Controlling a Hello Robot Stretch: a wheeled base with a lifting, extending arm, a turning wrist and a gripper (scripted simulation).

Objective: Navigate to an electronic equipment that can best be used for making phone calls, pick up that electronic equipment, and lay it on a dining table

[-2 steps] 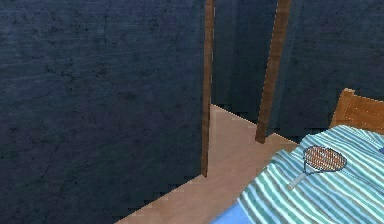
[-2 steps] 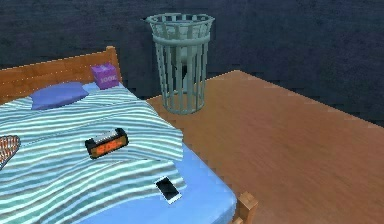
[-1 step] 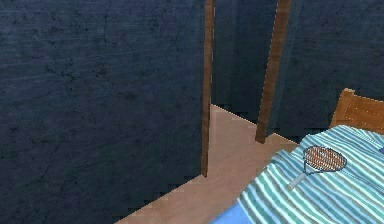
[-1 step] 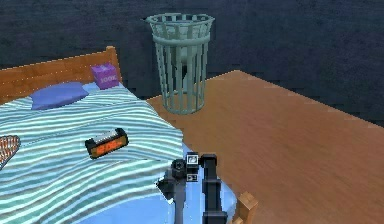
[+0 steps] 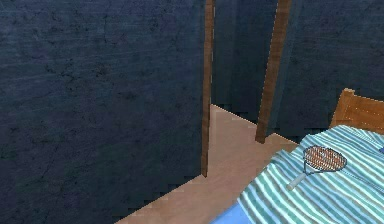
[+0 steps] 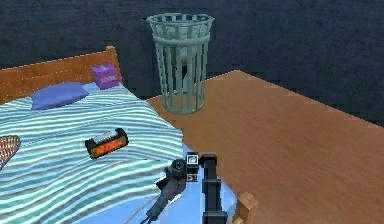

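A small black box with an orange face lies on the blue striped bed in the arm side view. I cannot make out a phone shape in it. My gripper shows at the bottom of that view, at the end of the dark arm, low and to the right of the black box. Its fingers point down-left over the bed cover. I cannot tell whether it holds anything.
A racket lies on the bed at the forward view's right. A pillow and a purple box sit by the wooden headboard. A wire bin stands on wood floor. A doorway opens in the dark blue wall.
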